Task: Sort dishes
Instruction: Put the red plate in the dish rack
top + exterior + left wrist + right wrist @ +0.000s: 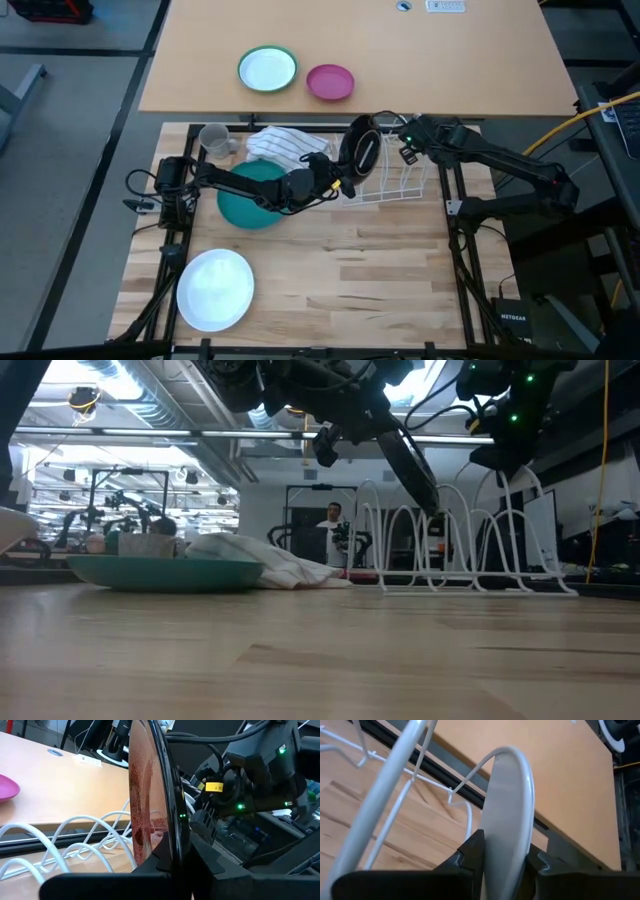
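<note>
One plate is in my left gripper, held on edge over the white wire dish rack point(395, 182) at the far side of the wooden table point(340, 280). My left gripper point(335, 182) is clamped on the rim of the red-brown glossy plate point(360, 148); in the left wrist view its dark fingers point(165, 865) pinch that plate's point(147, 795) lower edge, and the glossy face stands nearly upright above the rack's wire loops point(75, 837). From the low view the plate point(410, 460) hangs tilted, its bottom edge down among the hoops of the rack point(450, 550).

My right gripper point(408, 140) sits just beyond the rack's far end. In the right wrist view its fingers point(472, 852) are closed on a white wire hoop of the dish rack.

Elsewhere on the table, the dark green plate point(252, 195) lies flat under my left arm, partly hidden by it, touching a striped cloth point(285, 143). A large white plate point(215, 290) lies flat near the front left corner. A grey cup point(214, 138) stands just beside the cloth.
</note>
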